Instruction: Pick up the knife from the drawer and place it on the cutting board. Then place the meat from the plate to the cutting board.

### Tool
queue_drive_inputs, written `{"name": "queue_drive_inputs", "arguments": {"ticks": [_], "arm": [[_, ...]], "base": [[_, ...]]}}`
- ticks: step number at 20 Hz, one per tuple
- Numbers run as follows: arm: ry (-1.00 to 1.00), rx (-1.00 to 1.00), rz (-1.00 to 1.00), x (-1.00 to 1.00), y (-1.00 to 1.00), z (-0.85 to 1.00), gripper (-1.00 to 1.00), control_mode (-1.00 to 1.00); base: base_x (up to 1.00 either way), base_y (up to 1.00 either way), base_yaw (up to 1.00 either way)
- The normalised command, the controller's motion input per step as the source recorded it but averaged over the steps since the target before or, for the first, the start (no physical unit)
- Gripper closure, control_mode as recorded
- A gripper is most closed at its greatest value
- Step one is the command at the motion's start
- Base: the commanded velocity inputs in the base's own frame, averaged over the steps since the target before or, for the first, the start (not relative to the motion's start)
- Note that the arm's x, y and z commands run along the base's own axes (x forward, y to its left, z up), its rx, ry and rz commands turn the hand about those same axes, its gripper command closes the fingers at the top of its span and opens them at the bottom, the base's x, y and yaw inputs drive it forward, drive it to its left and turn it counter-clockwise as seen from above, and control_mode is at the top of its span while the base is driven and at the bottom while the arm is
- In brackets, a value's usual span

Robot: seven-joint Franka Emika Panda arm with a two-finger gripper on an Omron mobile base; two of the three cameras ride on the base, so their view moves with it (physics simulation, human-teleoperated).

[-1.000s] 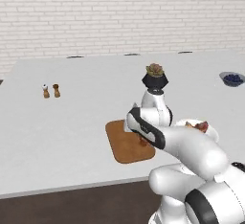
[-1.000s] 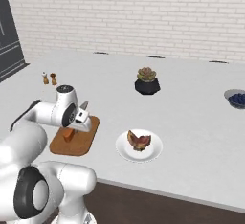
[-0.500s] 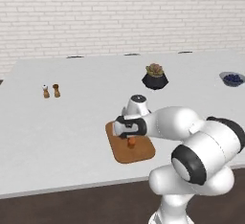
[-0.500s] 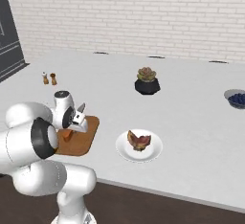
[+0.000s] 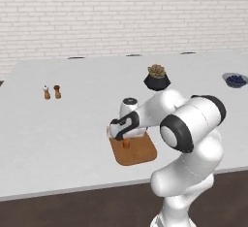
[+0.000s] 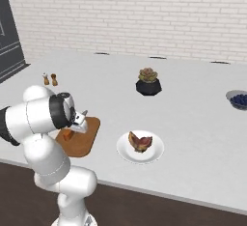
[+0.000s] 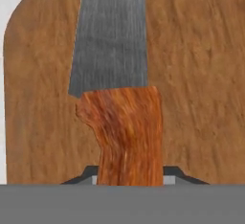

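Observation:
The orange-brown cutting board (image 5: pixel 138 155) lies near the counter's front edge. My gripper (image 5: pixel 125 136) hangs low over its left part, shut on the knife (image 5: pixel 126 143). In the hand view the knife's orange-brown handle (image 7: pixel 127 137) sits between my gripper's (image 7: pixel 130 177) fingertips, and its grey blade (image 7: pixel 112 36) points away over the board (image 7: pixel 201 74). From the right, the knife (image 6: pixel 68 135) hangs just above the board (image 6: pixel 86 140). The white plate (image 6: pixel 154 153), right of the board, carries the reddish meat (image 6: pixel 140 141). The drawer is out of view.
A potted succulent (image 5: pixel 156 78) stands behind the board. Two small shakers (image 5: pixel 52 92) are at the far left and a grey bowl of blue berries (image 5: pixel 236 79) at the far right. The counter's front edge runs just below the board.
The arm has swung round and the hand has come down, bringing the knife low over the board's left part. Plate and meat have not moved.

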Motion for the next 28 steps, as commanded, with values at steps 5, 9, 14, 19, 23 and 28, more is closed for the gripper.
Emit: {"name": "queue_drive_inputs", "arguments": {"ticks": [5,9,14,19,23,28], "arm": [[-0.02,0.00,-0.01,-0.14,-0.09,-0.05,-1.00,-1.00],[-0.20,0.00,-0.08,-0.91,-0.63,0.94,-1.00,-1.00],[-0.09,0.03,-0.10,-0.74,-0.72,1.00,-1.00,-1.00],[0.01,0.03,-0.13,-0.61,-1.00,0.86,-1.00,-1.00],[0.08,-0.04,-0.16,-0.41,-1.00,0.36,-1.00,-1.00],[0.03,-0.21,-0.07,-0.48,-0.92,0.00,-1.00,-1.00]], "base": [[0.00,0.00,0.00],[0.00,0.00,0.00],[0.00,0.00,0.00],[0.00,0.00,0.00],[0.00,0.00,0.00],[0.00,0.00,0.00]]}}
